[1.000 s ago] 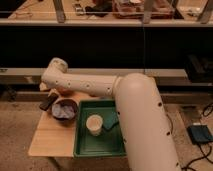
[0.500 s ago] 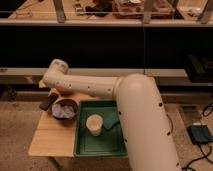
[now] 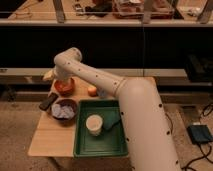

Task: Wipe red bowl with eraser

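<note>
Arm bends up from 5 o'clock, gripper (image 3: 52,76) down at 10 o'clock of red bowl (image 3: 64,87), fingers spread; eraser (image 3: 48,101) lies on surface (image 3: 50,141)

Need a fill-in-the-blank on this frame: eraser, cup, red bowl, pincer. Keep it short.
1. The eraser lies flat on the ___.
2. The cup stands inside the green ___.
3. By the red bowl hangs the arm's ___.
Missing: table; tray; pincer.
</note>
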`<state>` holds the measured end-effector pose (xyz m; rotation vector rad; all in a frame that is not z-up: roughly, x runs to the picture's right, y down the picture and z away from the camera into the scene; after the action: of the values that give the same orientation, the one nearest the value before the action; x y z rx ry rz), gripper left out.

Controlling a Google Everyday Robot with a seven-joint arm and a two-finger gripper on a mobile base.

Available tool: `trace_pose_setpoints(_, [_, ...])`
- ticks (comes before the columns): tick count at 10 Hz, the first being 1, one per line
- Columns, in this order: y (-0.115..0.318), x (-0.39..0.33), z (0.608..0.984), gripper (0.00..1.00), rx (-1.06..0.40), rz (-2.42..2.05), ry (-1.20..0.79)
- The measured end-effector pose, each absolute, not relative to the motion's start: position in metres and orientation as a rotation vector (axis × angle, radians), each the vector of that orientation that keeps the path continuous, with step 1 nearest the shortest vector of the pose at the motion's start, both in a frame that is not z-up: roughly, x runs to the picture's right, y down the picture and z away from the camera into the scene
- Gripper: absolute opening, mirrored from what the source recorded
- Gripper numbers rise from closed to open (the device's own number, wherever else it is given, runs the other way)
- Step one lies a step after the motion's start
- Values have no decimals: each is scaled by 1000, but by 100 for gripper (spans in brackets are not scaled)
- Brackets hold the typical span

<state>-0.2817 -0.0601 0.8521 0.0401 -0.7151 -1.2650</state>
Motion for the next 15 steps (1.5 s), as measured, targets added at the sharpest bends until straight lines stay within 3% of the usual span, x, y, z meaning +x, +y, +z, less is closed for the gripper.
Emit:
trace_pose_setpoints(4, [-59, -284, 849, 80, -18, -1243, -733])
trace_pose_setpoints(8, [-43, -320, 848, 80, -317, -1357, -588])
trace_pose_setpoints(13, [-10, -317, 868, 80, -256, -1201, -866])
trace_pose_setpoints(15, [6, -309, 869, 80, -272, -1163, -881])
